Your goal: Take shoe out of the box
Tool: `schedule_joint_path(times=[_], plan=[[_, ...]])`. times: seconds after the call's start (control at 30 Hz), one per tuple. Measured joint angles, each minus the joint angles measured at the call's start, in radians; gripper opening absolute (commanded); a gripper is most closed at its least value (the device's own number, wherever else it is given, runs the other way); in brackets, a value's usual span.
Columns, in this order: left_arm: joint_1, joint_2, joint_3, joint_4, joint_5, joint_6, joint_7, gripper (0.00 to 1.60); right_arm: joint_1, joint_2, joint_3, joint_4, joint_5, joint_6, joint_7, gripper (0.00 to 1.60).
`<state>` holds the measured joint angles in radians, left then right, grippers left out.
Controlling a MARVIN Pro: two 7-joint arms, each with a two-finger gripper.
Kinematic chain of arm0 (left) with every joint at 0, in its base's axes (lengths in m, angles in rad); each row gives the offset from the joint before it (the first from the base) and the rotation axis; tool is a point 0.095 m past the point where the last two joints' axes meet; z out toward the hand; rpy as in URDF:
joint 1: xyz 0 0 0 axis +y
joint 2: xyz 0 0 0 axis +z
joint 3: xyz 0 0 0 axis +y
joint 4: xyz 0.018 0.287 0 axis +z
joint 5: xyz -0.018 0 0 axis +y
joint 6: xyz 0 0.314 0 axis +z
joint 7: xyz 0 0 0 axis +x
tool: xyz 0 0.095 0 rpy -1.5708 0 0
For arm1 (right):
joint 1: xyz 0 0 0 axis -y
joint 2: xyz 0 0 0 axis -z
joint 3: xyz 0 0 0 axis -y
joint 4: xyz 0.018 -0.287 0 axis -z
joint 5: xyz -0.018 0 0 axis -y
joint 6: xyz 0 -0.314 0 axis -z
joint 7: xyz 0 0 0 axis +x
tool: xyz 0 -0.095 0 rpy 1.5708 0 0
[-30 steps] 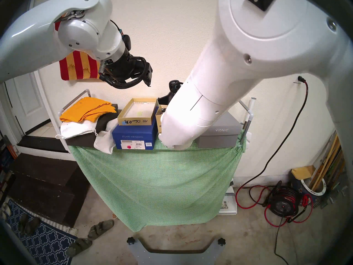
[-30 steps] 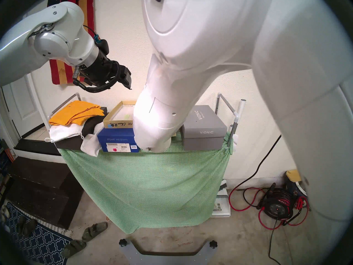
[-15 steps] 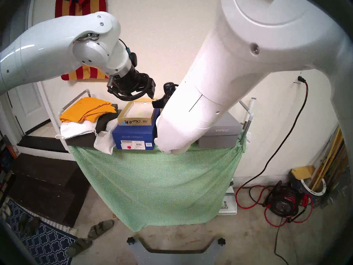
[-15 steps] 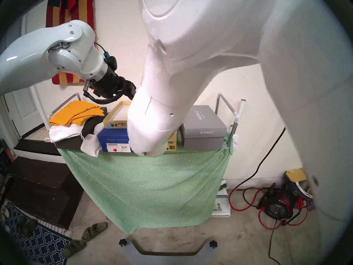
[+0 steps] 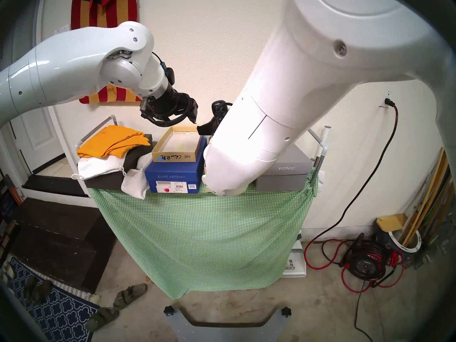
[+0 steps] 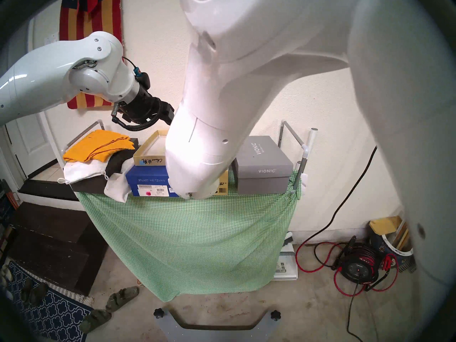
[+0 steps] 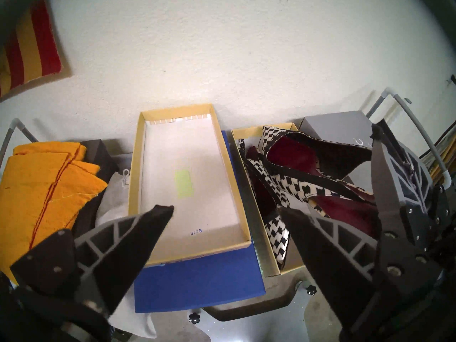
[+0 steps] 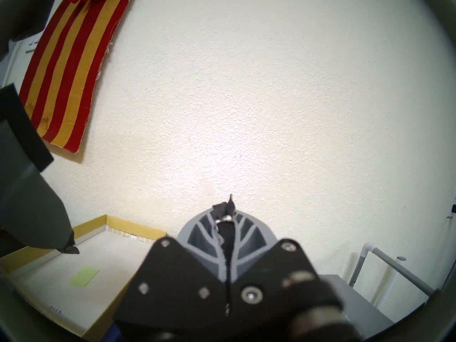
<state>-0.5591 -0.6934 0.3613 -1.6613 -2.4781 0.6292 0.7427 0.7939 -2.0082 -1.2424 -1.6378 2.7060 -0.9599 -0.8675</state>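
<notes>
The tan box (image 7: 261, 237) stands right of the blue box. It holds black-and-white patterned shoes (image 7: 278, 176) with dark red insides. In the head views my right forearm hides most of it; only a front corner with a barcode sticker (image 6: 222, 184) shows. My left gripper (image 7: 225, 212) is open and empty, hovering above the lid's near right edge and the box's left wall; it also shows in the head view (image 5: 192, 114). My right gripper (image 8: 225, 208) is shut on nothing, above the right side of the box (image 7: 385, 161), pointing at the wall.
A shallow tan lid (image 5: 172, 157), white inside, lies on a blue STUART WEITZMAN box (image 5: 172, 173). A grey VIONIC box (image 5: 283, 176) stands at the right. Orange cloth (image 5: 113, 141) and white bags (image 5: 98, 168) lie at the left. Metal rails (image 5: 320, 146) flank the green-checked table (image 5: 197, 235).
My left arm has come down and to the right, from high above the lid to just over the lid and box. My right forearm has shifted slightly left.
</notes>
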Motion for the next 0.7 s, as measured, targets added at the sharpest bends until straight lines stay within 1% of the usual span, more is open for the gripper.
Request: schedule_joint_path(times=[0.13, 0.43, 0.7], plan=[[0.002, 0.006, -0.012, 0.008, 0.006, -0.028, -0.017, 1.6, 0.006, 0.0, -0.049, 0.019, -0.004, 0.0, 0.0, 0.0], [0.006, 0.019, -0.021, 0.012, 0.017, -0.062, -0.04, 1.6, 0.01, 0.0, -0.137, 0.067, -0.017, 0.0, 0.0, 0.0], [0.011, 0.027, -0.024, 0.009, 0.03, -0.083, -0.056, 1.6, 0.007, 0.0, -0.233, 0.091, 0.026, 0.0, 0.0, 0.0]])
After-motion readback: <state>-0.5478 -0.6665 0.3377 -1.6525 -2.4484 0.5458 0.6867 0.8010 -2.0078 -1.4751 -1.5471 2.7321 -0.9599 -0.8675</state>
